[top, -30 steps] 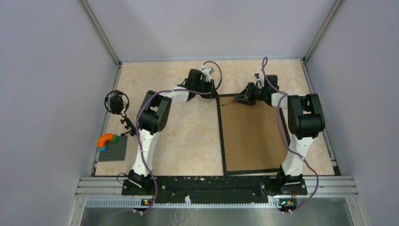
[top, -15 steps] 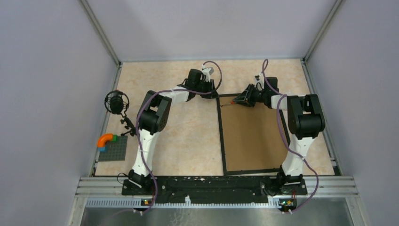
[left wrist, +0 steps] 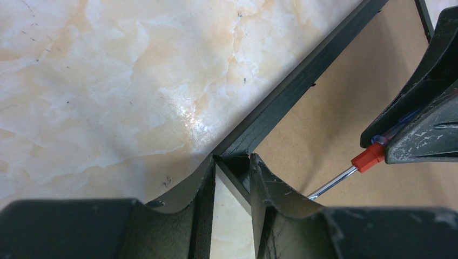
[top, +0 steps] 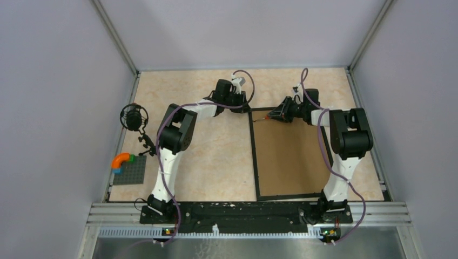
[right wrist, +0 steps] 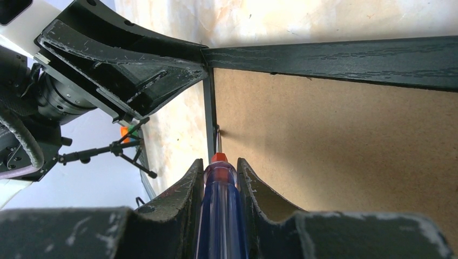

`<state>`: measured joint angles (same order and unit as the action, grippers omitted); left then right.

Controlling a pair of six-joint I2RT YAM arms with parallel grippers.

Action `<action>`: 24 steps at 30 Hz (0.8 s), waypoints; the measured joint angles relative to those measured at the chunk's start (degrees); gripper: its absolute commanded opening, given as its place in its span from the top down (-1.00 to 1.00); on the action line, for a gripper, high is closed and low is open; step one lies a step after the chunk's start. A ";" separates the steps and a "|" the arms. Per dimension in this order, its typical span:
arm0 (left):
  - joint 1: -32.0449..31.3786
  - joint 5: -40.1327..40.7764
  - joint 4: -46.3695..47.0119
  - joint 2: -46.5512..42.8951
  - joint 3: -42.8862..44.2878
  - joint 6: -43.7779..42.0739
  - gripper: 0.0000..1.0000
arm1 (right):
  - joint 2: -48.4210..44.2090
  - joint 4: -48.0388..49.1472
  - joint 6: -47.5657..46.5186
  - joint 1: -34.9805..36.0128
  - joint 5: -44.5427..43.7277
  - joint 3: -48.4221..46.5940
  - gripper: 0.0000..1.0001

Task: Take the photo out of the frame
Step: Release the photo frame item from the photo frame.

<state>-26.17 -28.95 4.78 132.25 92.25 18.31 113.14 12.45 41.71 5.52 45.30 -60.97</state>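
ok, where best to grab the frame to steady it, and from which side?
The far left corner, from the outside: the frame lies flat, board back up, so only its thin raised black rail fits between fingers. The left gripper grips there; the right gripper holds a screwdriver by the left rail.

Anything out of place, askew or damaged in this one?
Nothing stands out. The frame lies flat, back up; the left gripper pinches its corner, and the right gripper holds a screwdriver with its tip at the frame's inner edge.
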 measured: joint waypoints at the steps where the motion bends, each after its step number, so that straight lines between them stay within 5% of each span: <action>1: 0.00 0.00 0.02 0.00 -0.02 0.00 0.35 | 0.00 0.44 0.07 0.04 0.02 0.22 1.00; 24: -0.33 -0.15 2.60 -0.24 -1.51 1.29 0.39 | 0.81 3.15 0.52 -0.98 1.90 1.14 1.00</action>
<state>-26.50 -29.10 7.38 132.00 90.74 19.59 113.95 15.59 42.24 4.54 47.20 -59.83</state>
